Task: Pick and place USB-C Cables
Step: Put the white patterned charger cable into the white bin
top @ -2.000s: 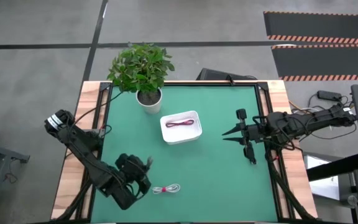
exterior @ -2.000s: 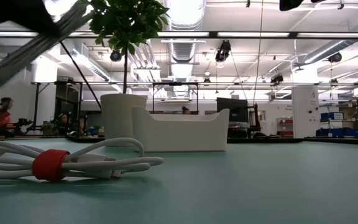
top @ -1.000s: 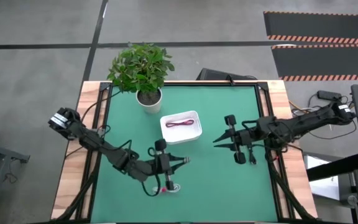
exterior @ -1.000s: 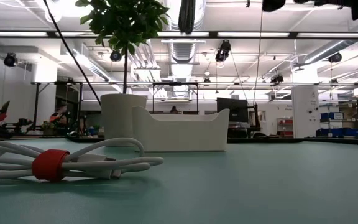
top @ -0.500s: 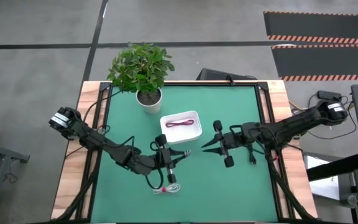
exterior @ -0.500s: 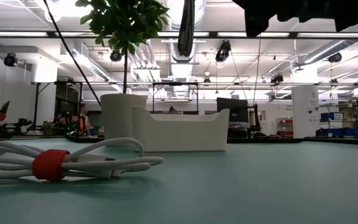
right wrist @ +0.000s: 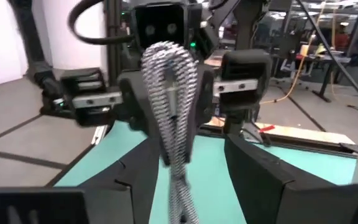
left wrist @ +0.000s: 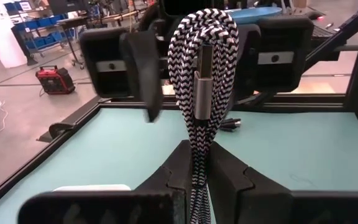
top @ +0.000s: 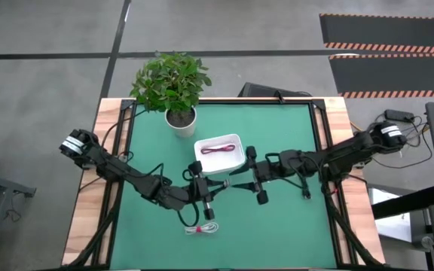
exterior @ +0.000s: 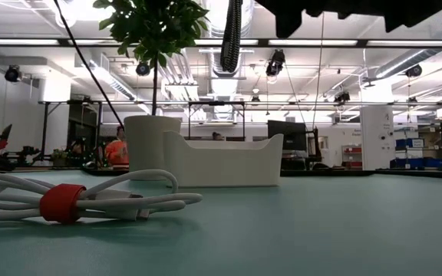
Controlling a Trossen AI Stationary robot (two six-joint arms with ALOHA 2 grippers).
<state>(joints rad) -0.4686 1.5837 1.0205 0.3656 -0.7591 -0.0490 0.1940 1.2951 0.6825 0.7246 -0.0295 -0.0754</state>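
My left gripper (top: 218,184) is over the table's middle, shut on a silver-grey braided USB-C cable bundle (left wrist: 202,68) with a metal plug (left wrist: 202,87). My right gripper (top: 238,182) faces it from the right and is open. Its fingers (right wrist: 263,177) stand on either side of the bundle (right wrist: 169,93). A white cable with a red tie (top: 202,228) (exterior: 61,203) lies on the mat near the front edge. A dark red cable (top: 218,149) lies in the white tray (top: 236,159). My left gripper pinches the braided bundle around its middle between its two fingers. The fingers come about level from the table's left and pinch across the bundle. The looped end with the plug stands up above the fingertips, clear of the table.
A potted plant (top: 173,86) stands at the far left of the green mat, just behind the tray (exterior: 221,162). Free mat lies to the right of and in front of the two grippers. People move in the room beyond the table.
My right gripper has travelled toward the table's left, closing in on my left gripper until its fingers flank the held bundle. My left gripper has carried the braided cable a little toward the far edge, away from the white cable, which has stayed put.
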